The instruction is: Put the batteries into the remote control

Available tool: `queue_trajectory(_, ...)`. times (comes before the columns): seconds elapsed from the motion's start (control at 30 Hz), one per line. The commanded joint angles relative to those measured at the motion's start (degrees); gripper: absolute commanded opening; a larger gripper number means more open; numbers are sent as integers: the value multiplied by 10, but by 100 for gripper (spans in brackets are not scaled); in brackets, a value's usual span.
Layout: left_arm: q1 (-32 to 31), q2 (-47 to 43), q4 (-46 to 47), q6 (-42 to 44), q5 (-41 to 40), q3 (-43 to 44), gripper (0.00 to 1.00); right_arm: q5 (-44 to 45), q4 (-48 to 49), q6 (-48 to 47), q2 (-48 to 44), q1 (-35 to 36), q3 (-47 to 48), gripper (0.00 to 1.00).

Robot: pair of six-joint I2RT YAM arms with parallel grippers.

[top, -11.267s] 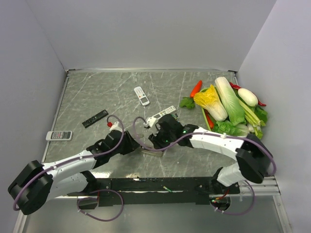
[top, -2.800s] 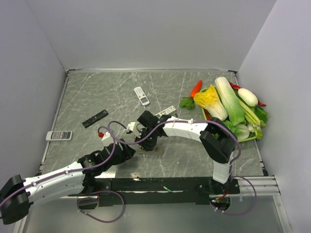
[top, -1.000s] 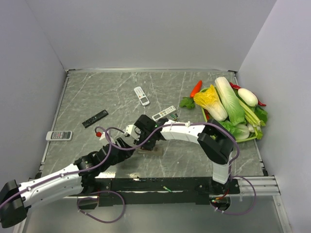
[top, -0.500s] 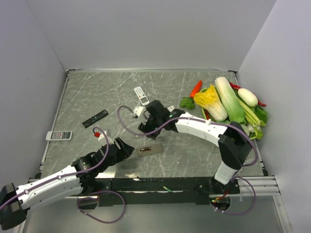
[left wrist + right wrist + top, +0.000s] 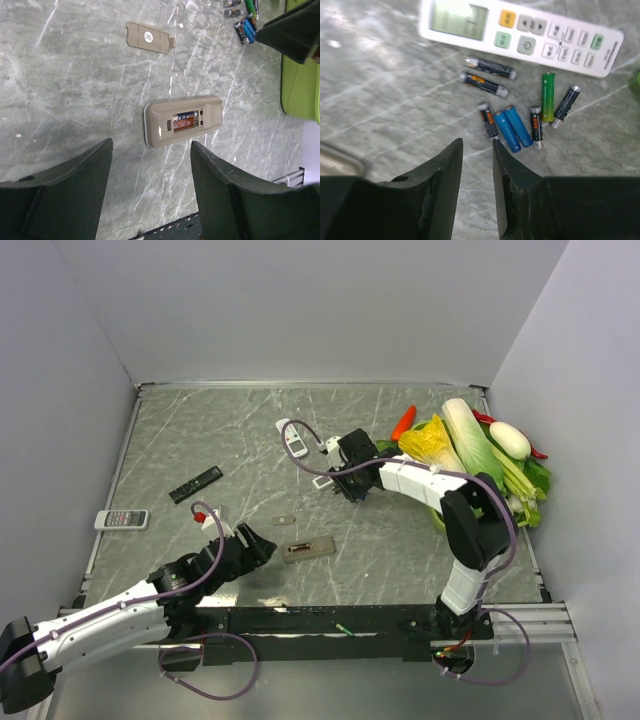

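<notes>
Right gripper [image 5: 476, 149] has swung off the remote control [image 5: 182, 121] to the batteries [image 5: 520, 120], well beyond it; jaws narrowly parted, empty. Left gripper [image 5: 151, 147] spread above remote control. Cells look light, slick, roll-prone: pinch mid-barrel.

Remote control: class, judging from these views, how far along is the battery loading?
Done: the cover lies off on the table, and two batteries sit in the open bay of the remote control. In hand: nothing is held; the right tool hovers open above the loose batteries beside a long white remote. Left: perhaps refit the cover.
</notes>
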Motion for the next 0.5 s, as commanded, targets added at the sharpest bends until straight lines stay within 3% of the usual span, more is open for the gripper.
queue_trajectory(0.0,2,5,10,2,-6,2,68,9,-11,11,32,-13,14,37)
queue_trajectory(0.47,2,17,18,7,-2,5,68,0,-26,7,69,-24,27,33)
